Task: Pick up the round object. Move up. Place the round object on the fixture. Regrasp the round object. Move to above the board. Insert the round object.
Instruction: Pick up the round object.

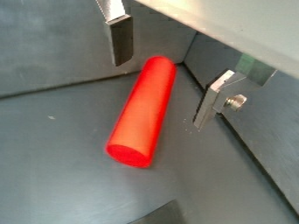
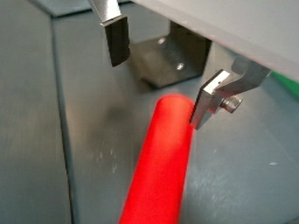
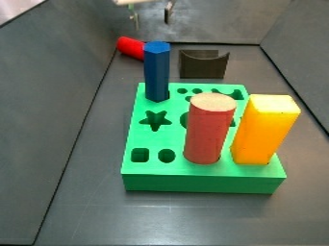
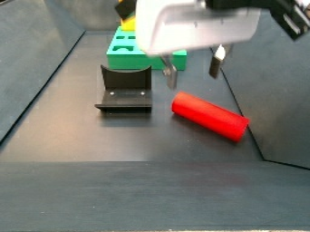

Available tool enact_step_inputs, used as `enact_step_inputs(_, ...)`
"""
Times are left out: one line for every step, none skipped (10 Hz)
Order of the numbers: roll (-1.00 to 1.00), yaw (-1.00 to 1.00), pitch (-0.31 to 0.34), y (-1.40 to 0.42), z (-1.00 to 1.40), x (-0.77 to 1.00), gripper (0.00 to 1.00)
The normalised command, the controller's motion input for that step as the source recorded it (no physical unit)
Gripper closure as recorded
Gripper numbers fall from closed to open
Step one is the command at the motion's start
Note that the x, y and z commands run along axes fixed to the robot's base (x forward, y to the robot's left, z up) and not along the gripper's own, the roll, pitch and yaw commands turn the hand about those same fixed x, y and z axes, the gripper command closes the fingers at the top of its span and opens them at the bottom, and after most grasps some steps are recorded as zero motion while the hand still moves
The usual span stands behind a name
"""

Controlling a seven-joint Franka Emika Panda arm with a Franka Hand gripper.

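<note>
The round object (image 1: pixel 146 109) is a glossy red cylinder lying flat on the grey floor; it also shows in a wrist view (image 2: pixel 163 162) and in both side views (image 3: pixel 131 45) (image 4: pixel 208 116). My gripper (image 1: pixel 163 89) is open and empty, well above one end of the peg, with a finger on either side and neither touching it (image 2: pixel 160 87) (image 4: pixel 194 69). The fixture (image 2: pixel 163 59) stands just beyond that end (image 3: pixel 202 63) (image 4: pixel 125 88). The green board (image 3: pixel 161 159) lies farther off.
In the board stand a blue hexagonal peg (image 3: pixel 156 69), a wide brick-red cylinder (image 3: pixel 210 128) and a yellow block (image 3: pixel 265 127). Sloping grey walls (image 4: pixel 43 82) close in the floor on both sides, and the red peg lies near one of them.
</note>
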Motion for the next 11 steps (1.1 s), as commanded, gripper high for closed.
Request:
enact_step_inputs(-0.33, 0.22, -0.071, 0.15, -0.45, -0.34, 0.0)
enact_step_inputs(-0.38, 0.25, -0.066, 0.06, -0.33, -0.29, 0.0)
enact_step_inputs(-0.39, 0.31, -0.087, 0.02, -0.3, -0.2, 0.0)
enact_step_inputs(-0.31, 0.26, -0.139, 0.01, -0.38, -0.22, 0.0)
enact_step_inputs(-0.08, 0.25, -0.131, 0.0, -0.44, -0.05, 0.0)
enact_step_inputs(0.05, 0.24, -0.06, 0.05, -0.47, 0.02, 0.0)
enact_step_inputs(0.12, 0.25, -0.027, 0.06, -0.45, 0.07, 0.0)
enact_step_inputs(0.13, 0.25, -0.043, 0.05, -0.49, 0.04, 0.0)
enact_step_inputs(0.1, 0.24, -0.087, 0.05, -0.58, 0.0, 0.0)
enact_step_inputs(0.01, 0.2, -0.113, 0.05, -0.65, -0.04, 0.0)
enact_step_inputs(-0.03, 0.15, -0.121, 0.05, -0.55, -0.12, 0.0)
